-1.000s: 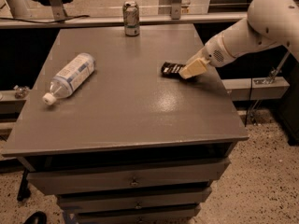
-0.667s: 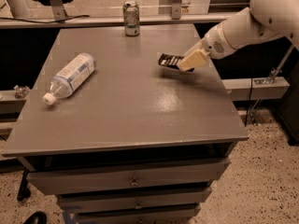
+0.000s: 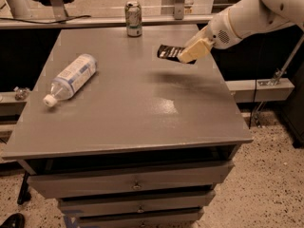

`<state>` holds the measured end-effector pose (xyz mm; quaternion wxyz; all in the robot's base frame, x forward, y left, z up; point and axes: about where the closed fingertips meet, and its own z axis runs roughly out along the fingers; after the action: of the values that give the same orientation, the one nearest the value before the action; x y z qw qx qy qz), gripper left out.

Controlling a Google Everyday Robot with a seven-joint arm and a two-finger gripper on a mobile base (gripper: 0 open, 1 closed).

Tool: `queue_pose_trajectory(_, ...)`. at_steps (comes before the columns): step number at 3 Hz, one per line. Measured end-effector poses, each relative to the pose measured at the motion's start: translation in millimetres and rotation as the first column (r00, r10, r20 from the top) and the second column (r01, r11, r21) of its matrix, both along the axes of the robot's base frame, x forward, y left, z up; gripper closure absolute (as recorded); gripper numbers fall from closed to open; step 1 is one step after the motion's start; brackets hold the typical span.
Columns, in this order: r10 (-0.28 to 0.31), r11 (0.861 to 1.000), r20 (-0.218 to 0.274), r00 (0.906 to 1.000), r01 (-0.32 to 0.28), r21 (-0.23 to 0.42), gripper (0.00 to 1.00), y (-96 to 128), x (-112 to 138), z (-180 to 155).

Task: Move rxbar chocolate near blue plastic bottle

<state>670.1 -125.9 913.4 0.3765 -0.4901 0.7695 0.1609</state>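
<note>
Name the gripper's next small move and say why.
Probably carry the bar across toward the bottle: the gripper, over the table's far right part, holds the bar clear of the top, and the bottle lies well away on its side.

A grey bench (image 3: 142,108) is shown. The blue plastic bottle (image 3: 71,78) is laid on its side near the left edge, its white cap turned toward the front left corner. A drink can (image 3: 133,18) is stood upright at the rear edge. The gripper (image 3: 186,56) is held above the right rear corner, its jaws closed on the rxbar chocolate (image 3: 168,52), clear of the surface.
</note>
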Motion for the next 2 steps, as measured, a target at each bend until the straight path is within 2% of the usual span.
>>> queue_pose_trajectory(1, 0.033, 0.999, 0.009, 0.9994, -0.033, 0.005, 1.00, 36, 2, -8)
queue_pose_trajectory(2, 0.077, 0.997, 0.031, 0.9965, -0.078, 0.011, 1.00, 86, -3, -15)
